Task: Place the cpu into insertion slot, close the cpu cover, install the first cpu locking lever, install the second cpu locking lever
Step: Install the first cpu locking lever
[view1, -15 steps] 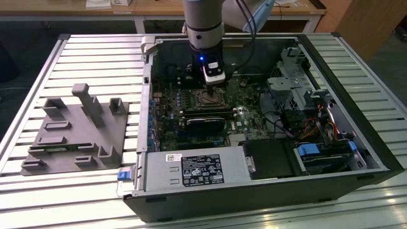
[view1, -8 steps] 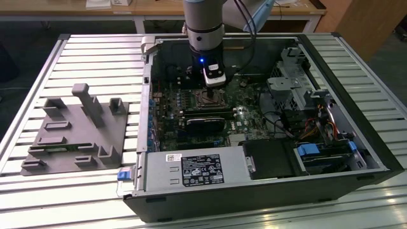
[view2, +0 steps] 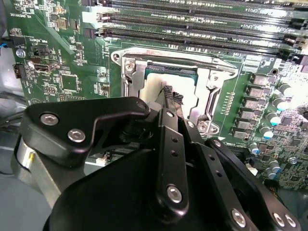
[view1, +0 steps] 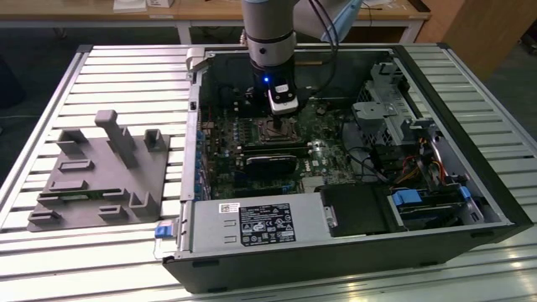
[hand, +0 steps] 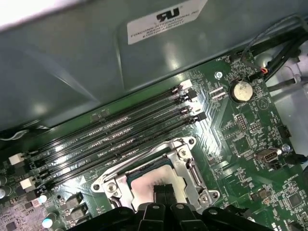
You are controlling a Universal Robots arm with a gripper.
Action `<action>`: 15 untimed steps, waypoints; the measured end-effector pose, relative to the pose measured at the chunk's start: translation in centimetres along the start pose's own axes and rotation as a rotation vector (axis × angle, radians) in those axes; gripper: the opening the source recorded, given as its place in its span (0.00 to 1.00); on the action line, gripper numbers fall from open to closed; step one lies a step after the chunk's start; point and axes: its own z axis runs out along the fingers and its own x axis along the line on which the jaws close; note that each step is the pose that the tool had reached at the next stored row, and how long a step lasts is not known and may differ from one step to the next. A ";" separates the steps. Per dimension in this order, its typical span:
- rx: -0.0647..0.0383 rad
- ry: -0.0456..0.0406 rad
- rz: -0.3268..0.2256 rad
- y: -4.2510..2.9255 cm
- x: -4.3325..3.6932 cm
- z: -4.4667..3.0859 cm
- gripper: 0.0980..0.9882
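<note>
The arm reaches straight down into the open computer case, which lies on its side on the slatted desk. The gripper hangs directly over the processor socket on the green motherboard.

In both wrist views the cpu sits in the socket, its pale greyish top showing through the open middle of the cpu cover (a silvery frame lying flat around the chip). The fingers come down on the chip's top, their dark tips narrow and close together; whether they actually press on it or hover just above, I cannot tell. In the first wrist view the same tips stand over the chip's middle.

The black memory slots run beside the socket, and a round coin battery lies well apart from it.

In the exterior view, a grey fixture block with upright pegs rests on the desk at about 9 o'clock from the case, and the power supply sits at roughly 6 o'clock from the socket.
</note>
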 end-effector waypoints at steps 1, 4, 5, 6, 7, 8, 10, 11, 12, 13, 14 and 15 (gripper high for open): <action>0.000 0.0000 0.000 0.02 -0.03 -0.20 0.01; 0.000 0.0000 0.000 0.07 -0.14 -1.05 0.01; 0.000 0.0001 0.000 0.09 -0.18 -1.37 0.01; 0.000 0.0001 0.000 0.11 -0.21 -1.64 0.01; -0.001 0.0001 0.000 0.13 -0.24 -1.86 0.01; -0.001 0.0001 0.000 0.14 -0.27 -2.09 0.01; -0.001 0.0002 0.000 0.17 -0.32 -2.47 0.01; -0.001 0.0001 0.000 0.17 -0.33 -2.50 0.01; -0.001 0.0001 0.000 0.17 -0.33 -2.50 0.01; -0.001 0.0001 0.000 0.17 -0.33 -2.50 0.01; -0.001 0.0001 0.000 0.17 -0.33 -2.51 0.01; -0.001 0.0001 0.000 0.17 -0.33 -2.52 0.01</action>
